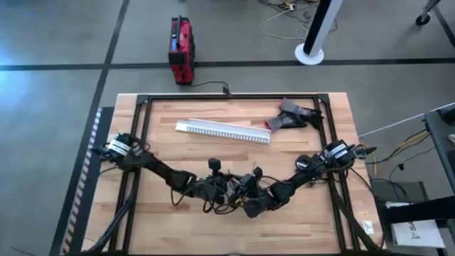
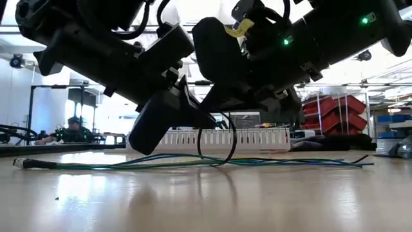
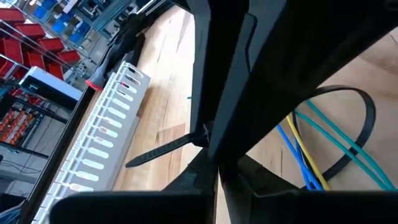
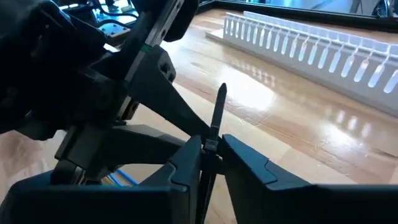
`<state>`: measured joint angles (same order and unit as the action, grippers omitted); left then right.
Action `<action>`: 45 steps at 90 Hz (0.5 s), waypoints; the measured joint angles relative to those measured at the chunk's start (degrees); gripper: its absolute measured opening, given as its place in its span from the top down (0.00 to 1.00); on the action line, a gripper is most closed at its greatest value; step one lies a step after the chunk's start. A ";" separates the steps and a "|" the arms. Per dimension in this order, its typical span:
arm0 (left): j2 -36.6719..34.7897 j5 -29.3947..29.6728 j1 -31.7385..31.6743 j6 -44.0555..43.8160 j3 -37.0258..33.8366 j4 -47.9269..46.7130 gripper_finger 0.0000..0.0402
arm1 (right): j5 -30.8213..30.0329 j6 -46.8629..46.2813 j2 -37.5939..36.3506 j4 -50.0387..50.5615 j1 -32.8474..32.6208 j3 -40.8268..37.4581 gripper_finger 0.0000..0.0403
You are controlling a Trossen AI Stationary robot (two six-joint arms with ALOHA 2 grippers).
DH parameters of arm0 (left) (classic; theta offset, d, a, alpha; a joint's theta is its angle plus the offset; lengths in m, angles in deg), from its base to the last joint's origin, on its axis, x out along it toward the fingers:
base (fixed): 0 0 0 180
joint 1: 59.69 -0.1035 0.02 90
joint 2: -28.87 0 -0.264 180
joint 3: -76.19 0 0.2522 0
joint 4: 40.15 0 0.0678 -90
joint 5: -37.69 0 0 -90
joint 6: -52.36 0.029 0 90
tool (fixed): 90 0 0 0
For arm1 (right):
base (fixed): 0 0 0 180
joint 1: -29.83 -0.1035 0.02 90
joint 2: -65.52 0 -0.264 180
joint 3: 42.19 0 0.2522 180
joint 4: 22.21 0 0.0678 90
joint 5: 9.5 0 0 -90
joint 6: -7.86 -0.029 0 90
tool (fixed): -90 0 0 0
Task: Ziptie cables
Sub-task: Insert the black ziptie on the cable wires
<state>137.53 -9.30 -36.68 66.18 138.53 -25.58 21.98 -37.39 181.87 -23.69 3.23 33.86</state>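
Both tools meet at the surface's (image 1: 163,114) 6 o'clock. The right tool (image 4: 210,152) and left tool (image 3: 208,140) each clench the ziptie (image 3: 163,149), looped around the cables (image 2: 193,162).

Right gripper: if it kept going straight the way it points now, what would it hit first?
The right gripper is shut on the ziptie, and the left gripper sits right ahead, nearly touching. It would likely meet that first. The white slotted channel lies farther off; depth is hard to judge.

white channel (image 1: 223,131) behind, open tabletop (image 1: 163,153) between
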 joint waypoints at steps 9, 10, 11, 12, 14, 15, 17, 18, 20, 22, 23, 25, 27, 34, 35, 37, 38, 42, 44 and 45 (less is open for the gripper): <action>0.00 0.04 0.00 -0.64 0.00 0.10 1.00 | -0.94 -0.56 0.00 0.02 -0.01 0.00 0.90; 0.00 0.04 0.00 -0.78 0.00 0.12 1.00 | -1.06 -0.63 0.00 0.02 -0.01 0.00 0.90; 0.00 0.04 0.00 -0.86 0.00 0.12 1.00 | -1.09 -0.63 0.00 0.03 -0.01 0.00 0.90; 0.00 0.04 0.00 -0.92 0.00 0.11 1.00 | -1.10 -0.61 0.00 0.04 -0.01 0.00 0.91; 0.00 0.05 0.02 -0.94 0.00 0.10 1.00 | -1.12 -0.51 0.01 0.04 -0.01 -0.02 0.91; 0.00 0.06 0.04 -0.97 0.00 0.10 1.00 | -1.12 -0.42 0.02 0.02 -0.01 -0.02 0.92; 0.00 0.07 0.09 -1.08 0.00 0.09 1.00 | -1.12 -0.21 0.02 0.04 -0.01 -0.01 0.93; 0.00 0.08 0.11 -1.09 0.00 0.08 1.00 | -1.14 -0.10 0.02 0.04 -0.01 -0.02 0.93; 0.00 0.08 0.13 -1.12 0.00 0.07 1.00 | -1.17 0.17 0.02 0.02 -0.01 -0.02 0.95; 0.00 0.10 0.19 -1.24 0.00 0.07 1.00 | -1.22 0.55 0.02 0.02 -0.02 -0.02 0.96; 0.00 0.10 0.21 -1.31 0.00 0.07 1.00 | -1.25 0.79 0.02 0.02 -0.03 -0.02 0.97; 0.00 0.12 0.27 -1.34 0.00 0.07 1.00 | -1.27 1.35 0.02 0.01 -0.05 -0.02 0.97; 0.00 0.14 0.35 -1.37 0.00 0.05 1.00 | -1.28 1.62 0.02 0.00 -0.12 -0.02 0.98; -0.02 0.15 0.62 -1.30 0.00 0.05 1.00 | -1.55 2.41 0.02 0.00 -0.34 -0.02 0.98; -0.04 0.15 0.64 -1.29 -0.02 0.05 1.00 | -1.58 2.53 0.02 -0.01 -0.39 -0.02 0.98; -0.16 0.13 0.69 -1.29 -0.11 0.05 1.00 | -1.65 2.90 0.02 -0.02 -0.44 -0.02 0.98; -0.25 0.12 0.72 -1.30 -0.18 0.04 1.00 | -1.69 3.21 0.02 -0.03 -0.48 -0.02 0.98; -0.69 0.12 0.80 -1.45 -0.43 -0.40 1.00 | -2.11 4.82 0.06 -0.08 -0.68 -0.02 0.98; -0.95 0.15 0.81 -1.83 -0.60 -0.55 1.00 | -2.67 5.68 0.07 -0.04 -0.91 -0.02 0.98; -1.09 0.19 0.81 -2.04 -0.68 -0.64 0.99 | -2.89 6.00 0.07 -0.03 -1.00 -0.02 0.98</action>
<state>136.44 -9.11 -35.87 64.14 137.85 -26.23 19.09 -31.38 181.94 -23.72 2.23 33.83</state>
